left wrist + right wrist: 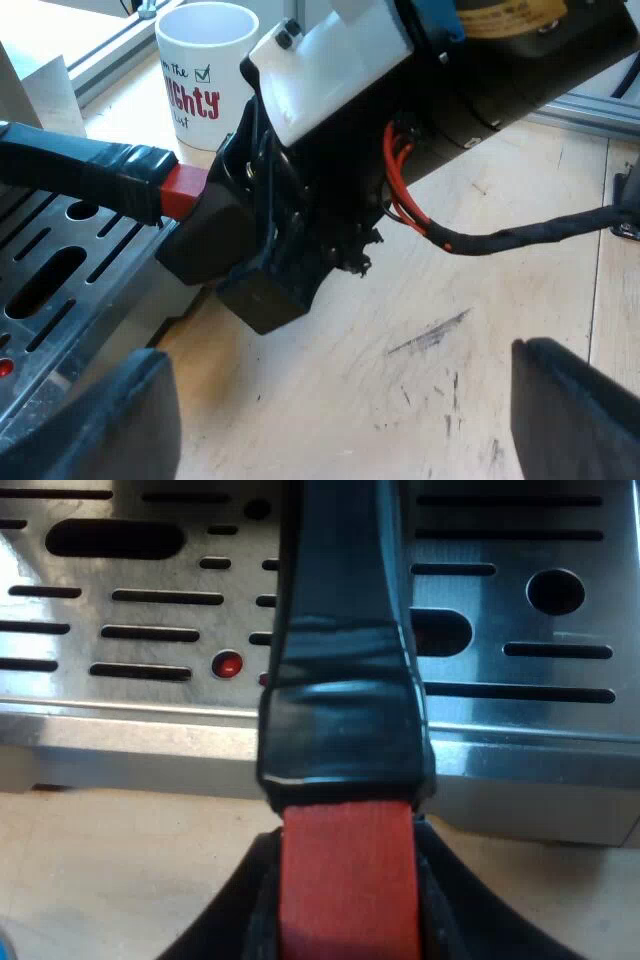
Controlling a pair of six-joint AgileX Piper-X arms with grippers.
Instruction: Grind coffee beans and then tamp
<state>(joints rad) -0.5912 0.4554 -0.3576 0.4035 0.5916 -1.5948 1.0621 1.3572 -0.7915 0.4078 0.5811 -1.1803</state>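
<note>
Gripping the red end [347, 870] of the holder's dark handle [345, 630], which juts out over the machine's slotted tray [150, 730], the right gripper [348, 920] sits clamped on it, while the left gripper [340, 400] hangs with fingers [100, 420] apart above the wooden table [450, 300], near the mug [205, 70]

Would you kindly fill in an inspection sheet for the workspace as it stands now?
Surface: wooden table, scuffed with dark marks.
Job's things: handle with its red end reaching out over the machine's slotted metal tray; white printed mug upright on the table.
Clutter: nothing seen.
Grippers: right gripper shut on the handle's red end; left gripper open, hovering above the table, holding nothing.
Cables: black-sleeved cable with red wires at the right gripper.
Surroundings: metal rail beside the mug.
</note>
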